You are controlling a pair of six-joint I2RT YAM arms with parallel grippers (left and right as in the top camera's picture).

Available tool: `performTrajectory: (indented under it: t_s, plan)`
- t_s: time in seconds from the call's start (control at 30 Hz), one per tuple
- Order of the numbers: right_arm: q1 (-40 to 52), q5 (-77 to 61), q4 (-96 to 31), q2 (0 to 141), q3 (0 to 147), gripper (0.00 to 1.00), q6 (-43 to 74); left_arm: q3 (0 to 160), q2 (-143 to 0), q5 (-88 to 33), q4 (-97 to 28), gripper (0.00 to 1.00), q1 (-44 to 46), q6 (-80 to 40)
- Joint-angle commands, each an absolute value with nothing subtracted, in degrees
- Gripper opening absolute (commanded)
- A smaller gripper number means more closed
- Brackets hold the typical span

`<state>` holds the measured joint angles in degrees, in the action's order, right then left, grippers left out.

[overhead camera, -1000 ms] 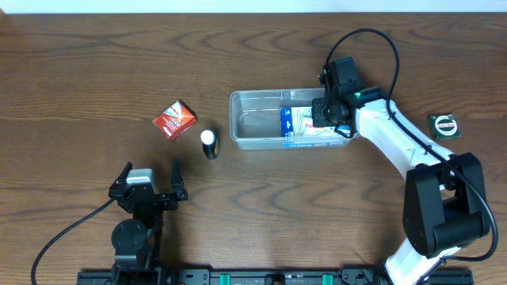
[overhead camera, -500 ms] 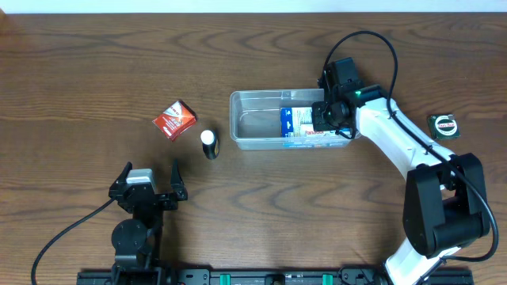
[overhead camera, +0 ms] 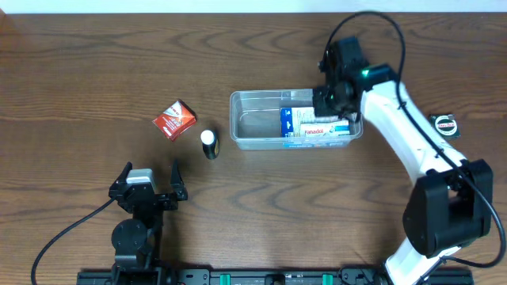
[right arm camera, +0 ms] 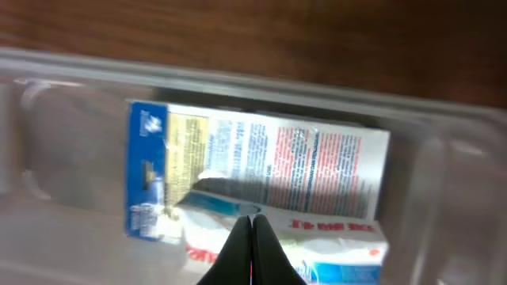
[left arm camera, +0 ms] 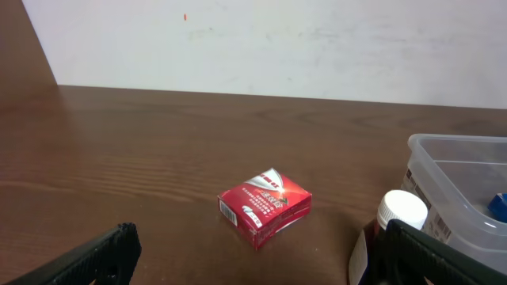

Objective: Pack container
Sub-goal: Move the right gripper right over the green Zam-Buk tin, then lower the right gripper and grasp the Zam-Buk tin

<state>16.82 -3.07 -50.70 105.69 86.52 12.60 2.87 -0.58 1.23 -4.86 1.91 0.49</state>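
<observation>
At the bench's near left edge the left hand is held well above the surface with its 2 fingers spread wide and nothing between them. Ahead of it a small red cardboard box lies flat, and just right of that stands a small dark bottle with a white cap, near the left end wall of the tub but not touching it.

The clear rectangular plastic container with rounded corners and a rim sits mid-bench. Its left half is bare, and 2 printed cartons in blue, white and red fill its right half.

It looks thin-walled and light, likely to flex if squeezed and to slide on the smooth wood if nudged. The rim, or 1 of the short end walls, seems the safest place to pinch it. A push against a long side would probably bow the wall.

The right hand hangs over the container's right end. In the wrist view its fingers are pressed together and hold nothing.

Well to the right lies a small square dark-and-green object.
</observation>
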Motion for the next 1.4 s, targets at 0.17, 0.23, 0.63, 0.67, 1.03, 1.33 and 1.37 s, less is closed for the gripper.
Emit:
performTrajectory:
  t_s: [0.17,0.23,0.63,0.67,1.03,1.33,1.37]
  plan:
    - [2.9,-2.8,-63.5,105.6,104.3,0.01,9.5,1.1,-0.2,0.6,-5.7,0.98,1.5,1.5]
    - [-2.2,-2.8,-64.6,105.6,105.4,0.03,8.2,1.1,-0.2,0.6,-5.7,0.98,1.5,1.5]
    - [-28.7,-3.9,-64.8,109.9,104.1,0.91,5.1,1.1,-0.2,0.6,-5.7,0.98,1.5,1.5]
    - [-29.6,-4.3,-64.7,110.4,103.7,0.95,4.7,1.1,-0.2,0.6,-5.7,0.98,1.5,1.5]
    - [-31.5,-11.5,-55.1,120.2,92.2,0.99,-12.3,1.1,-0.2,0.6,-5.7,0.98,1.5,1.5]
    - [-31.4,-13.7,-52.9,124.8,90.9,0.99,-15.5,1.1,-0.2,0.6,-5.7,0.98,1.5,1.5]
    - [-31.2,-13.9,-52.7,124.8,90.9,0.99,-15.5,1.1,-0.2,0.6,-5.7,0.98,1.5,1.5]
